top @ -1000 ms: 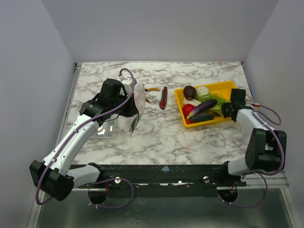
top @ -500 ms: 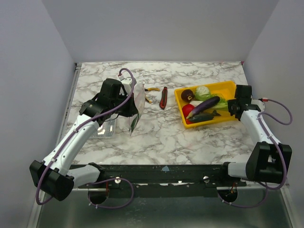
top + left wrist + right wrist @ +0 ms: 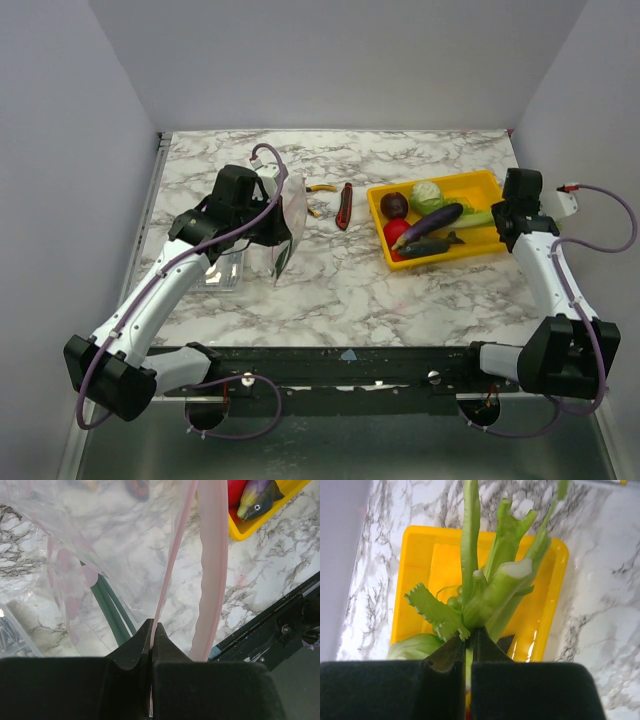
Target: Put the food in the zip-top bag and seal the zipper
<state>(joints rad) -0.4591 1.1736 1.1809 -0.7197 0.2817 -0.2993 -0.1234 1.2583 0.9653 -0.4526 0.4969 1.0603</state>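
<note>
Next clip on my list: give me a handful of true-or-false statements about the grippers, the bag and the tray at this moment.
1. The left gripper is clamped on the bag. True.
2. The right gripper is empty. False: it is shut on a green leafy vegetable.
3. The eggplant lies in the yellow tray. True.
4. The bag is zipped shut. False: its pink strips stand apart.
5. The knife is in the tray. False: it lies on the table, left of the tray.
</note>
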